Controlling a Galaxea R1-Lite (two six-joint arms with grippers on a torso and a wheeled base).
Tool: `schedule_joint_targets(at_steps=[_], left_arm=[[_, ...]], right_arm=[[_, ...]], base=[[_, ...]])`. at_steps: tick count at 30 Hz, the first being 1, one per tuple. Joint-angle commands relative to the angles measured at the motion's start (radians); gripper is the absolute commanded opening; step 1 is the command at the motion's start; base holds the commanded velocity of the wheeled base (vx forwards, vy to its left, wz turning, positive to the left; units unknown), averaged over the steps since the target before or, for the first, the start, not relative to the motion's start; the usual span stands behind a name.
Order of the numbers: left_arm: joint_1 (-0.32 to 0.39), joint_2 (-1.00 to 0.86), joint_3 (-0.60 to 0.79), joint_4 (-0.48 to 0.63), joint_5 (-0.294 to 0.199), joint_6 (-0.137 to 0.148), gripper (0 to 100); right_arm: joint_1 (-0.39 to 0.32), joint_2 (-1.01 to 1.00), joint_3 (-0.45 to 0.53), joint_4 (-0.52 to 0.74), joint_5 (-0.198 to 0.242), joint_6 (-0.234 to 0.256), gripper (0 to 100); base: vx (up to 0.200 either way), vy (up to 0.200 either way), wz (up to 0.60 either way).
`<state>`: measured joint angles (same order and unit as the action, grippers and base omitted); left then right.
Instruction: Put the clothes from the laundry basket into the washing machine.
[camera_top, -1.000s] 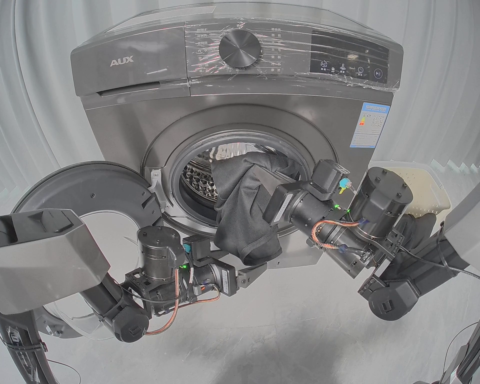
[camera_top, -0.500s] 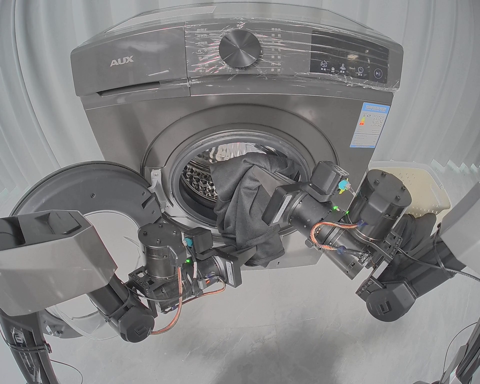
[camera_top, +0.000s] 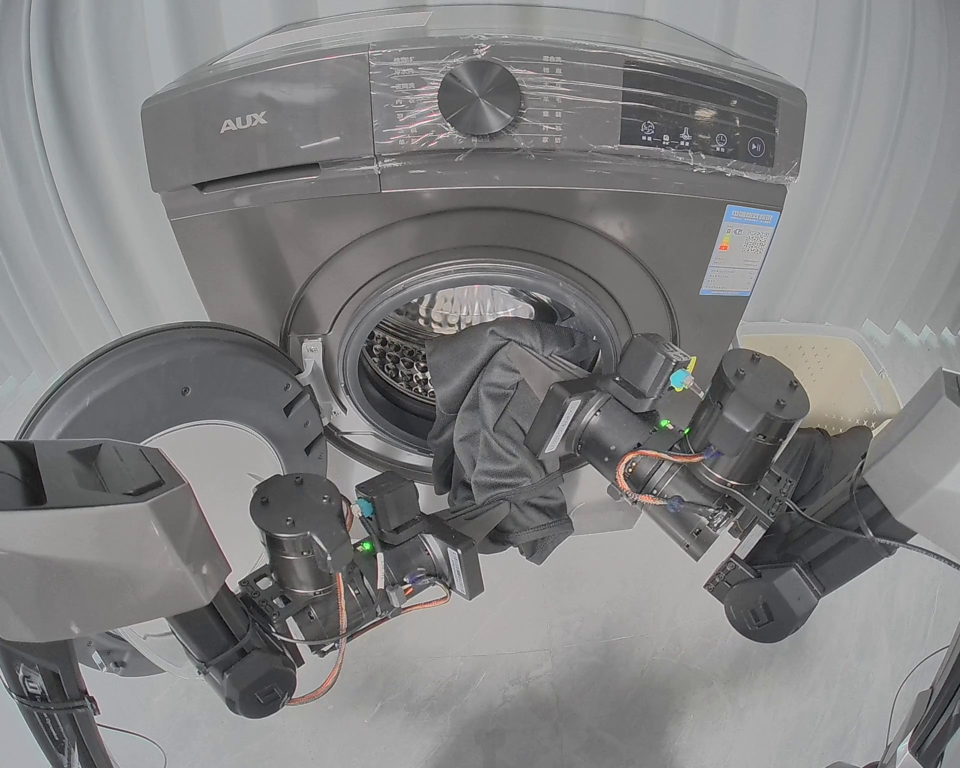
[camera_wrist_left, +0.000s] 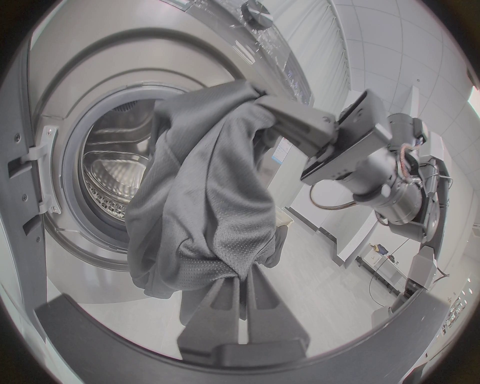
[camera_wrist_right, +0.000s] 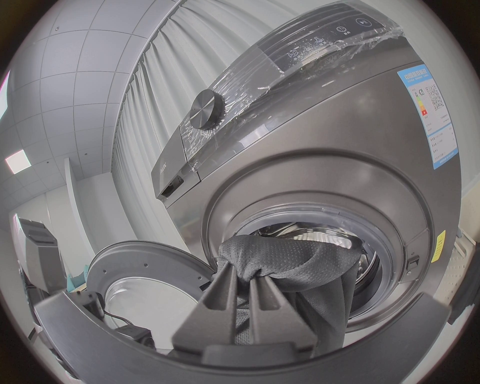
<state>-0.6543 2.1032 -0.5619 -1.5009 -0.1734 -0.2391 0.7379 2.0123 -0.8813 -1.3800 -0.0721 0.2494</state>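
While the dark garment (camera_top: 490, 430) hangs across the mouth of the washing machine (camera_top: 300, 230), treat the task as in progress, not complete. The right fingers (camera_wrist_right: 220, 300) are closed tight on the upper fold of the garment, at the top of the door opening, just in front of the drum (camera_top: 400, 365). The left fingers (camera_wrist_left: 215, 310) are closed on the lower hem, below the sill of the opening and outside the machine. Between the two holds the cloth drapes down the front of the opening, and most of it lies outside the drum. The door (camera_top: 170, 390) stands swung wide open on the robot's left, so access is unobstructed. Note that the garment hides much of the drum; you cannot tell whether other items are still inside. The laundry basket (camera_top: 850, 365) stands just beside the machine on the robot's right, and what looks like a second dark cloth (camera_top: 835, 450) lies at its near edge, partly behind the right arm. Judge the remaining work as follows: draw this garment fully out of the opening, take it to the basket, then release both holds.
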Motion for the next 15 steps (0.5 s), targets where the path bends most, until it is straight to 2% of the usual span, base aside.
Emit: schedule_joint_targets(at_steps=[1, 6, 12, 15], left_arm=[[-0.015, -0.017, 0.056, -0.041, 0.000, 0.001, 0], [-0.008, -0.025, 0.050, -0.044, 0.000, 0.001, 0], [0.001, -0.048, -0.010, -0.042, 0.002, -0.005, 0], [0.028, -0.046, -0.072, -0.038, 0.006, -0.005, 0]], right_arm=[[0.000, 0.022, 0.010, -0.002, 0.000, 0.001, 100], [-0.002, 0.040, 0.025, -0.019, 0.002, -0.001, 100], [-0.003, 0.039, 0.107, -0.025, 0.003, -0.002, 100], [-0.005, 0.036, 0.159, -0.039, 0.002, -0.002, 100]], base=[[0.000, 0.000, 0.00], [0.000, 0.000, 0.00], [0.000, 0.000, 0.00], [0.000, 0.000, 0.00]])
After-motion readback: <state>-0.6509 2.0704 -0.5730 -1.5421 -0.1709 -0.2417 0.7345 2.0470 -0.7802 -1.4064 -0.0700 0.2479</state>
